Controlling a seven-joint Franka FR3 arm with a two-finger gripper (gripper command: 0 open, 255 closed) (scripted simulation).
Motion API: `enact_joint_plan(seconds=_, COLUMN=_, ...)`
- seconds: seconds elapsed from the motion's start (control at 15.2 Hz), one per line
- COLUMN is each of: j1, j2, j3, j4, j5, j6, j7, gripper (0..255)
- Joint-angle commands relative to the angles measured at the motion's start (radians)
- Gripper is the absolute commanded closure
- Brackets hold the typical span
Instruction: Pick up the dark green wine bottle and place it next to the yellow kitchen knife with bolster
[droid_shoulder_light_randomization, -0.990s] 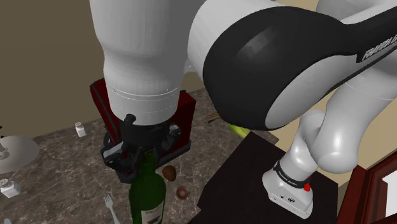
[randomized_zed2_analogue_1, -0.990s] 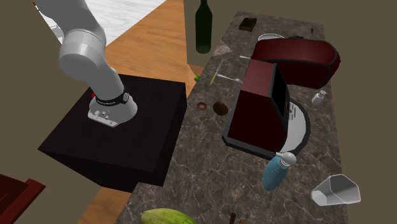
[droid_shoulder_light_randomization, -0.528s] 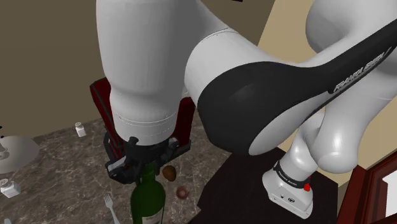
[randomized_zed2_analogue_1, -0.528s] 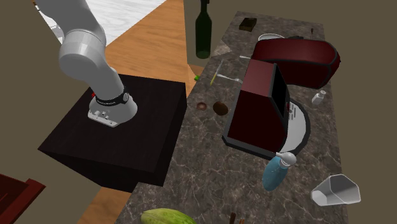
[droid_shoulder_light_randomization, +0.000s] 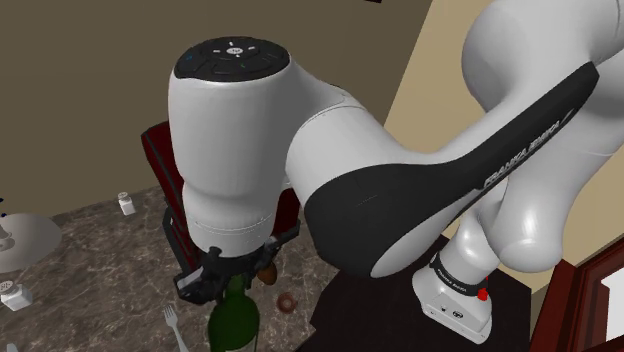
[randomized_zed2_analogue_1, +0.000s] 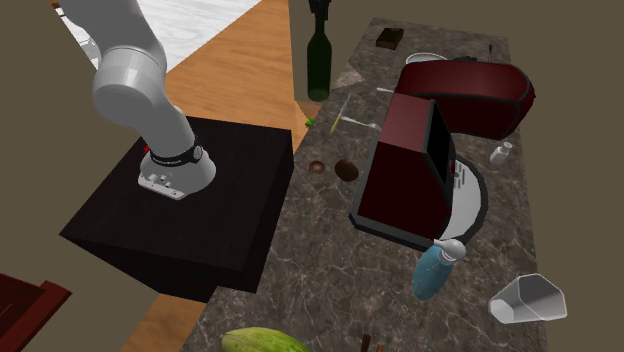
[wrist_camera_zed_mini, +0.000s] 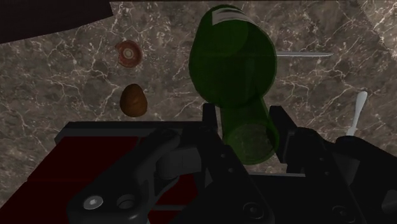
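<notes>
Dark veined counter (randomized_zed2_analogue_1: 330, 260) beside a black stand (randomized_zed2_analogue_1: 210, 200), wood floor beyond. Located at the counter's far end in the second exterior view: dark green wine bottle (randomized_zed2_analogue_1: 318, 58), upright, base in the air near the counter's edge. Located near its base, toward the dark red appliance (randomized_zed2_analogue_1: 440, 120): thin yellow knife (randomized_zed2_analogue_1: 340, 112), flat on the counter, with a fork (randomized_zed2_analogue_1: 364, 125) just beside it. Positioned over the bottle top: gripper (wrist_camera_zed_mini: 245, 130), pointing straight down, as confirmed in the shoulder view. Jaws apart, with fingers (wrist_camera_zed_mini: 208, 119) flanking the neck, close against the glass, clasping it. Current step, by judgement: carry phase, bottle already lifted and being lowered. Next move: keep the grip on the neck, bring the bottle over the counter beside the knife, then lower it. Keep the bottle plumb during transfer — held high by a smooth neck, likely to swing or slip. Carry only a short way; set down upright just beside the knife, clear of blade and fork, and of the two small brown items (randomized_zed2_analogue_1: 346, 168) nearer the stand. Release only after the base sits flat.
</notes>
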Motion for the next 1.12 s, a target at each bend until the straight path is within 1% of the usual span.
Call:
enact_joint_plan(seconds=0.0, j1=0.001, j2=0.014, j3=-0.001, j4=-0.012, j5=-0.011, j6=0.024, j7=0.008, gripper=255)
enact_joint_plan(seconds=0.53, j1=0.009, j2=0.066, j3=-0.008, j4=-0.068, j5=-0.056, j6=0.120, j7=0.044, gripper=255)
enact_joint_plan(seconds=1.06, j1=0.022, j2=0.132, j3=-0.023, j4=-0.109, j5=-0.116, j6=0.210, j7=0.089, gripper=255)
